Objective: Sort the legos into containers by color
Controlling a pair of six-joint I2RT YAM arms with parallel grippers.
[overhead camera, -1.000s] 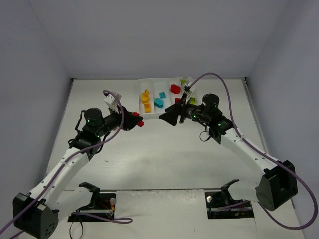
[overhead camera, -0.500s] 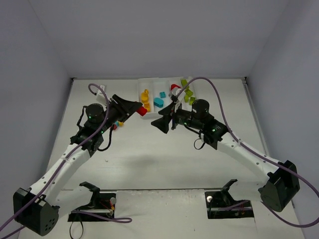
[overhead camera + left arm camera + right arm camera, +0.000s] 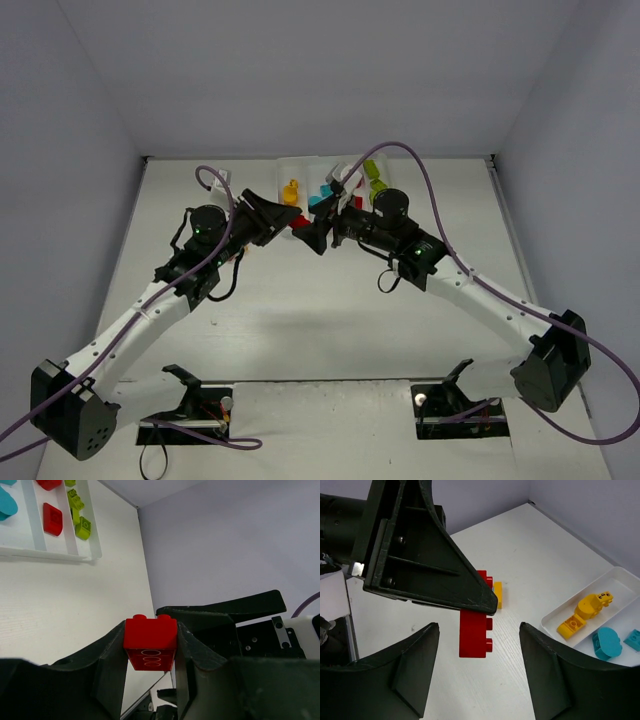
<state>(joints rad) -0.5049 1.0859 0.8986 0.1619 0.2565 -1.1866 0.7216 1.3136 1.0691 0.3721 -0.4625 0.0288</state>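
Note:
My left gripper (image 3: pixel 151 652) is shut on a red lego (image 3: pixel 151 641), held above the table just in front of the tray. From the right wrist, that lego (image 3: pixel 475 632) hangs under the left fingers (image 3: pixel 425 570), between my right gripper's (image 3: pixel 480 667) open jaws without touching them. From above, the left gripper (image 3: pixel 287 221) and right gripper (image 3: pixel 316 233) meet tip to tip. The containers are compartments of a white tray (image 3: pixel 300 164). They hold yellow legos (image 3: pixel 585 612), cyan legos (image 3: pixel 607 644), red legos (image 3: pixel 52 518) and lime green legos (image 3: pixel 80 526), one colour per compartment.
A red and yellow stacked lego (image 3: pixel 494 593) lies on the table behind the held brick, left of the tray (image 3: pixel 620 575). Both arms cover much of the tray from above. Grey walls close in the table on three sides.
The left arm swung right and forward with the red lego, up to the tray's front. The right gripper came left along the tray's front and now faces the left one.

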